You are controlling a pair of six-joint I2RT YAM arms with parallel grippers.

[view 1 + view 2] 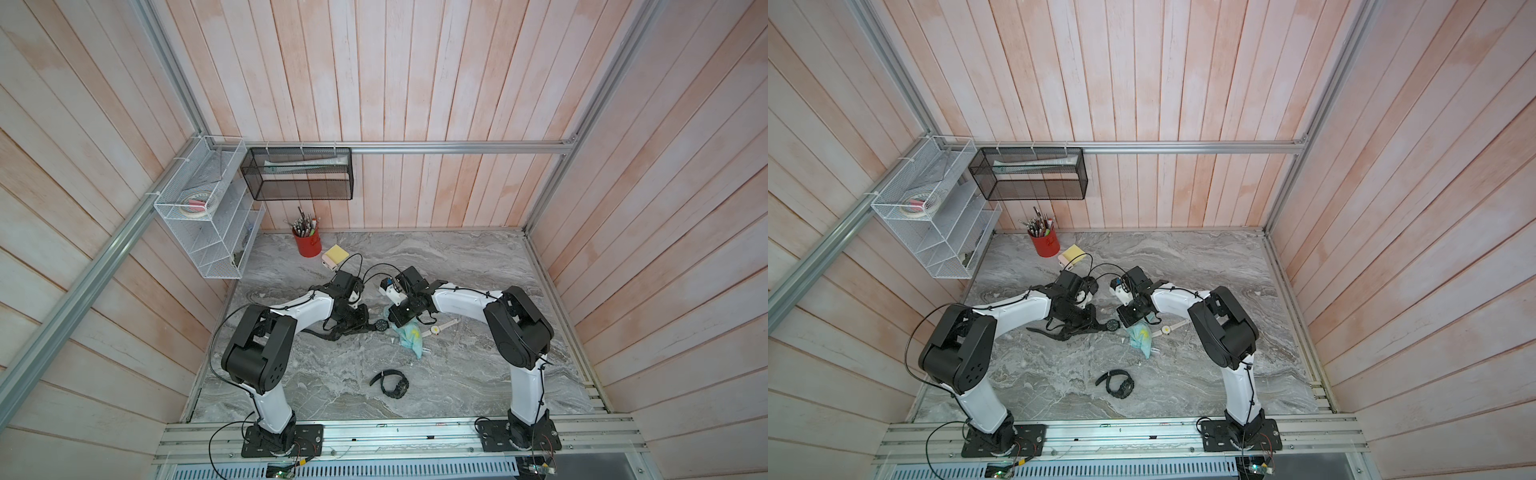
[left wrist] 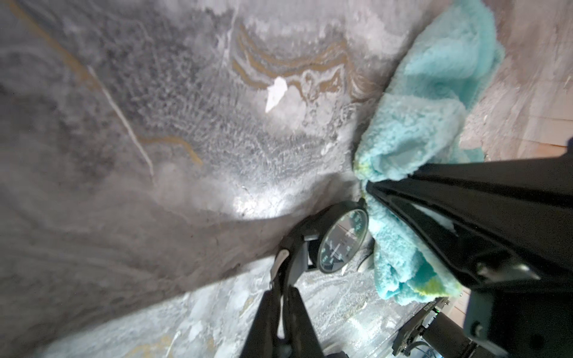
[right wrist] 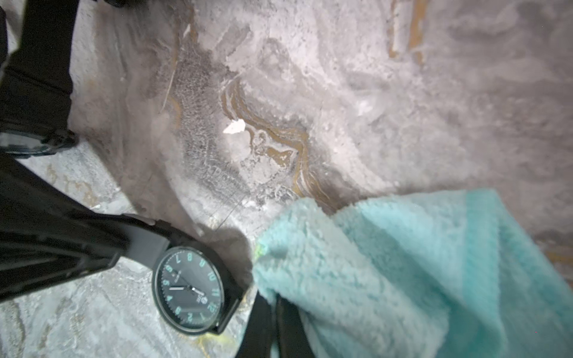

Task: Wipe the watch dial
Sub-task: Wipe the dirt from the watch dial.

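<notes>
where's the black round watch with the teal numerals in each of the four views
In a top view: black round watch with teal numerals, near the centre, between the two arms' ends.
In a top view: same spot.
Left wrist: dial seen at a steep slant, next to the fluffy light blue cloth.
Right wrist: dial face-on, numerals readable.
Shared landmark: that cloth, beside the dial in all four.

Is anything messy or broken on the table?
Nothing looks broken or spilled. A small white scrap lies loose on the marble table, not far from the blue cloth, like a bit of litter.
</notes>
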